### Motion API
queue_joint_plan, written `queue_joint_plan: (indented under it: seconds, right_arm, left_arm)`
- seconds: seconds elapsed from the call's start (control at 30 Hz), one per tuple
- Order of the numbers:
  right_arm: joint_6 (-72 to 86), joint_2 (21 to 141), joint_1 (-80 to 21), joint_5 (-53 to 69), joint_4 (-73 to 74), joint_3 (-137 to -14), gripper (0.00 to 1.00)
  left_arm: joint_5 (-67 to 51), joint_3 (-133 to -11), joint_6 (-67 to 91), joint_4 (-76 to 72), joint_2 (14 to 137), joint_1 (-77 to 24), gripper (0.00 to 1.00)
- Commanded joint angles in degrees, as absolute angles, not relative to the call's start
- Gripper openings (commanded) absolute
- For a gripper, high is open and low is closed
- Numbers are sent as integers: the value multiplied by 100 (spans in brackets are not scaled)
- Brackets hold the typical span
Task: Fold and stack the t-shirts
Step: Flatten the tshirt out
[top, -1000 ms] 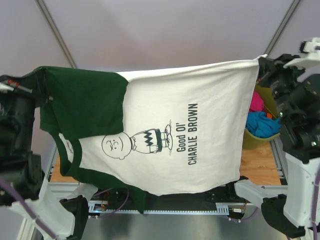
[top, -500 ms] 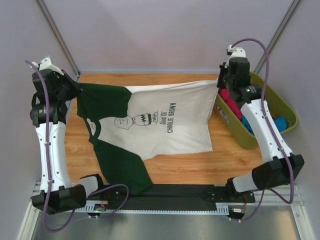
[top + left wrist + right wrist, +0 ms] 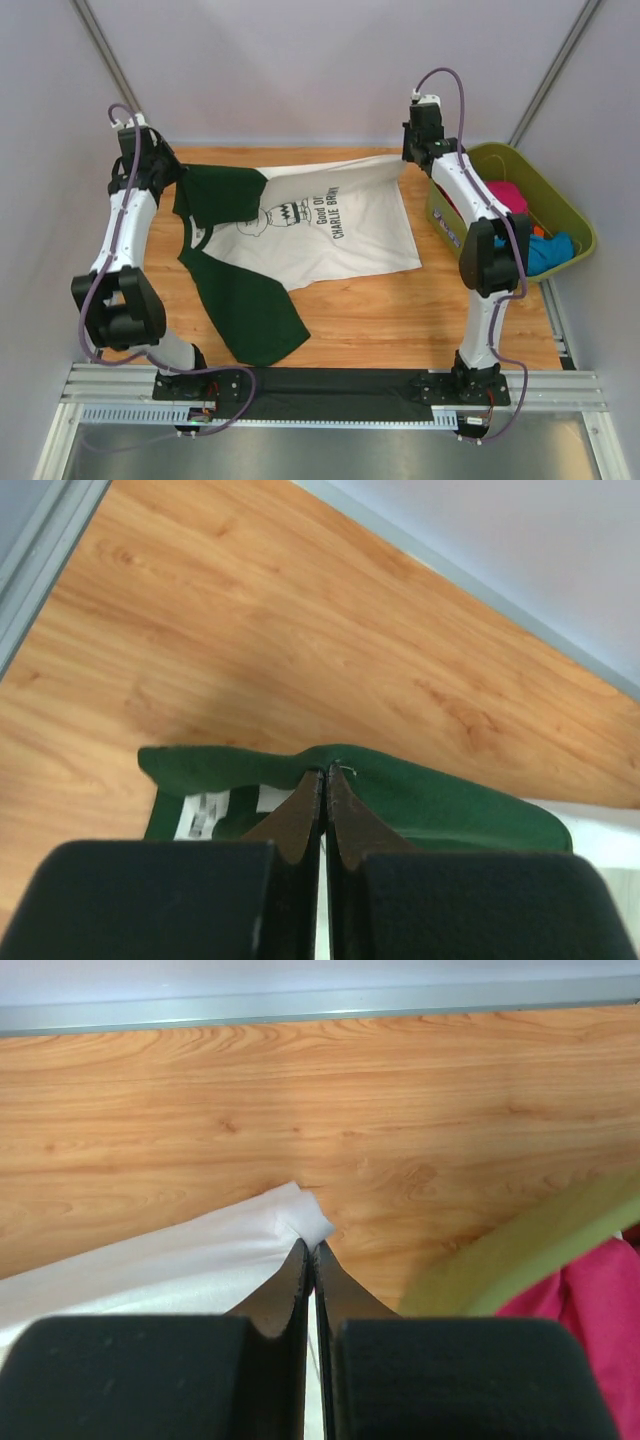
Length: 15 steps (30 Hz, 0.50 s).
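I see the t-shirt [image 3: 330, 235] spread left of the olive tub [image 3: 560, 195], its print reading "Good O…" and "CHARLIE BR…". The right gripper [image 3: 309, 1245] pinches the white hem corner beside the tub. The left gripper [image 3: 326, 772], well away from the tub, pinches the green sleeve edge.

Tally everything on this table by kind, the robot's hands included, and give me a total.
Shirts spread out: 1, the t-shirt
Tubs: 1, the olive-green tub
Garments showing in the tub: 2, the pink garment and the blue garment
Robot hands: 2, the left hand and the right hand, each shut on the t-shirt
Total: 6
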<state>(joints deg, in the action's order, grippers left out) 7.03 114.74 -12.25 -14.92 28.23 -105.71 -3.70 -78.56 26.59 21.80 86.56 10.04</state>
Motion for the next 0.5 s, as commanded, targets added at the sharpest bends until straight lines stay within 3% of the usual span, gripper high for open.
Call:
queue_joint_plan:
  seconds: [0.0, 0.47]
  right_arm:
    - [519, 11933, -1169, -1811, 2637, -11405, 0]
    - [677, 13895, -1116, -2030, 2488, -13684, 1]
  left_arm:
    - [-140, -8708, 2487, 1573, 9209, 1028, 0]
    - [-614, -11108, 2672, 1564, 11811, 1028, 0]
